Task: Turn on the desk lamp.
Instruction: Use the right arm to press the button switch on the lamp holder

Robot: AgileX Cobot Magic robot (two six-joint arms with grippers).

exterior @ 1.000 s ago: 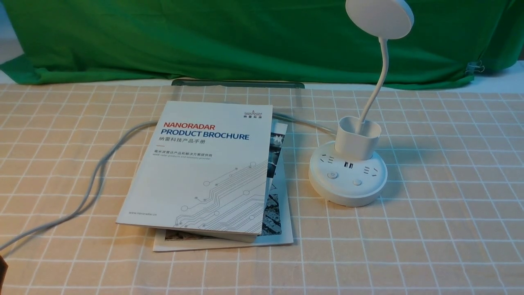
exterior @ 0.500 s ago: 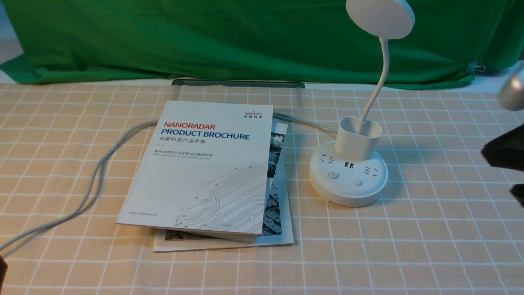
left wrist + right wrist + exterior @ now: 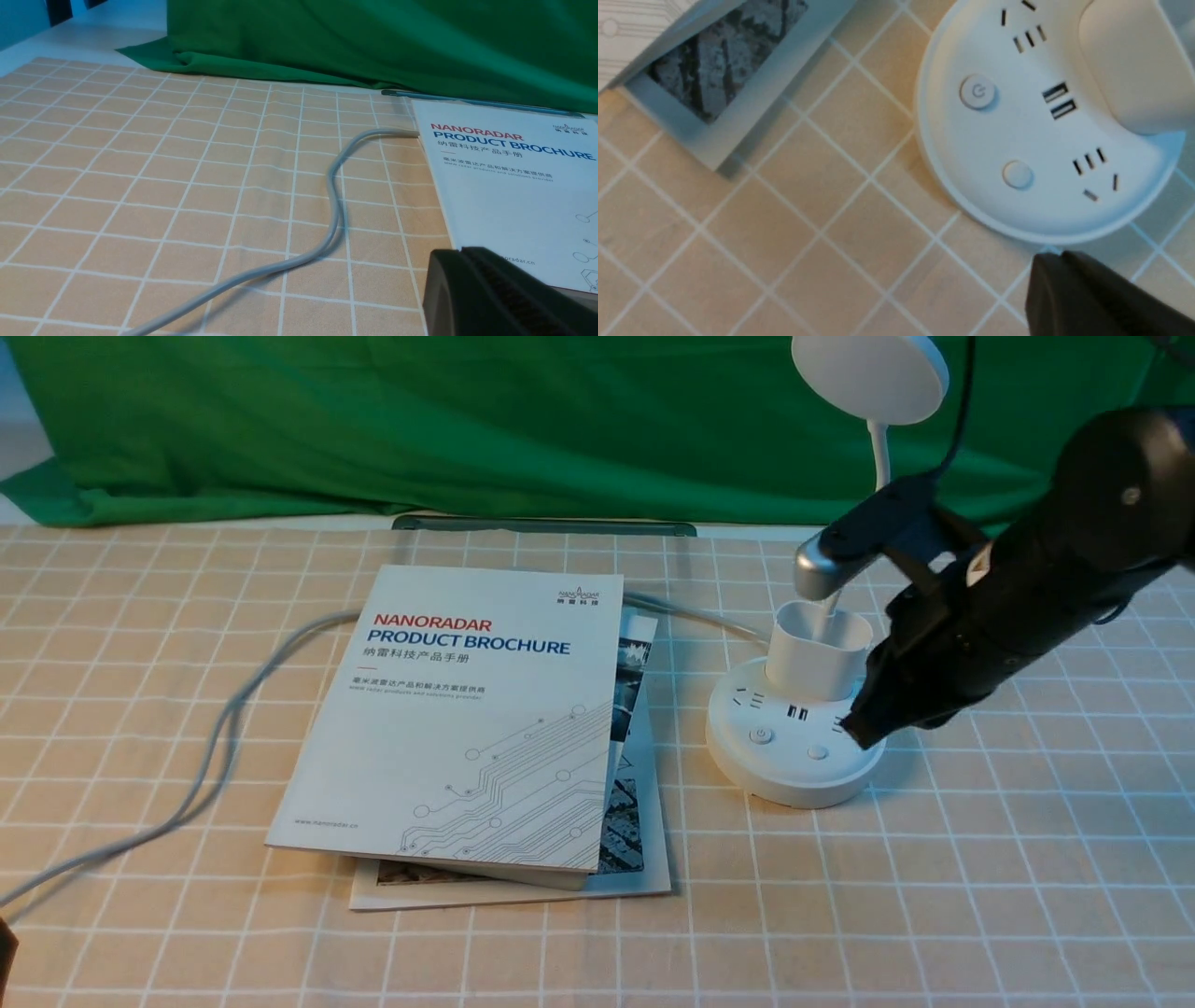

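The desk lamp stands upright on the checked cloth. Its round base is flat on the cloth, and its thin neck rises from the cup to the disc head above. The disc shows no glow, so the lamp seems to be off.

The right gripper is the arm close to the lamp. Its dark tip points down at the right edge of the base, beside the socket slots on that side. In the right wrist view the right gripper looks just outside the rim of the base, and its two fingers seem pressed together with no gap and nothing between them. Whether the tip touches the lamp cannot be told.

The two buttons sit on the side of the base toward the robot. The plain button is nearer to the tip, and the power button is further along, toward the robot's left. The coming move therefore probably needs a short shift to the left over the base and then a press downward. Which button switches the light is not sure from here.

The brochure lies just left of the lamp, and the grey cable runs far left of it. The left gripper is far left of the lamp too, and its jaws are shut on nothing.
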